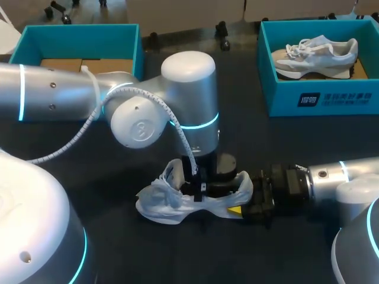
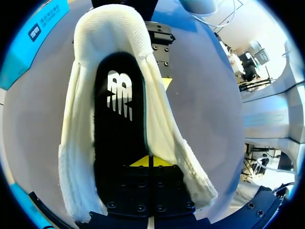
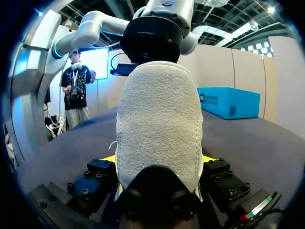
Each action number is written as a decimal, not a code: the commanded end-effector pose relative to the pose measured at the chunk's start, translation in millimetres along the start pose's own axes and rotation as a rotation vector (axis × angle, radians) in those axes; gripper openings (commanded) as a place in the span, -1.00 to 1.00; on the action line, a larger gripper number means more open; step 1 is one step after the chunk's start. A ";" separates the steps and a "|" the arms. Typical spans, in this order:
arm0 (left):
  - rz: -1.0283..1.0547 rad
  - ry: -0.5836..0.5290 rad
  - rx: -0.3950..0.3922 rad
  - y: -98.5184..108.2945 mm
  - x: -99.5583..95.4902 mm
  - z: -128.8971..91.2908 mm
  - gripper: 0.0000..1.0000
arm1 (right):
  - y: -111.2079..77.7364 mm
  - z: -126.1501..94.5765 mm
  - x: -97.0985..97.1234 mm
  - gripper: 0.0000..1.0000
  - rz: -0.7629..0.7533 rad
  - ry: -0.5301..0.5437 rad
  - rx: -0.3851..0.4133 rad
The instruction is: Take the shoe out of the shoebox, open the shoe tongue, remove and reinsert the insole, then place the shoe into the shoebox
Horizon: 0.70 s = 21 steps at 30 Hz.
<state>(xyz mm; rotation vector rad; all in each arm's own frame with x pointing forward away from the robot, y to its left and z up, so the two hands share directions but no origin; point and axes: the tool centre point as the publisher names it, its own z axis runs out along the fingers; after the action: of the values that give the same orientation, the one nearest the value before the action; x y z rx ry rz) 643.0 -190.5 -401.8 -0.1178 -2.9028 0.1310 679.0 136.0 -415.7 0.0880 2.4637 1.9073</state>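
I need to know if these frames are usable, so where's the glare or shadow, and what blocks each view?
Head view: sheen on the left arm, which hides the middle of the white shoe. Left wrist view: the black insole lies dark inside the brightly lit shoe. Right wrist view: the shoe's heel blocks most of the table ahead.

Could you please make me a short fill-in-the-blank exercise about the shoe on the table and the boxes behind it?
1. The right gripper clamps the white knit shoe at its ___.
2. The flat insole inside that shoe is ___ with a white logo.
3. The grey-and-white sneaker lies in the teal shoebox at the head view's ___ side.

Missing words: heel; black; right.
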 end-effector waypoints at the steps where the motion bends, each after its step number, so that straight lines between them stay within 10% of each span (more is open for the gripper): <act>1: 0.008 -0.011 -0.002 0.9 4.4 7.4 -0.95 | 1.6 -0.1 -0.3 -1.00 0.001 0.002 0.005; 9: -0.032 -0.098 0.000 -1.2 -3.4 13.8 -0.44 | 1.6 -0.1 -0.3 -1.00 0.001 0.002 0.005; 21: -0.041 -0.226 0.012 -6.4 -22.1 12.7 -0.33 | 1.6 -0.1 -0.3 -1.00 0.001 0.002 0.005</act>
<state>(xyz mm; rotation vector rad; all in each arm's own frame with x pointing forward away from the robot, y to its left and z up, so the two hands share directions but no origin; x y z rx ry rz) 659.2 -196.9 -410.2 -0.0452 -3.1232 0.1665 679.4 135.5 -416.8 0.0881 2.4633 1.9069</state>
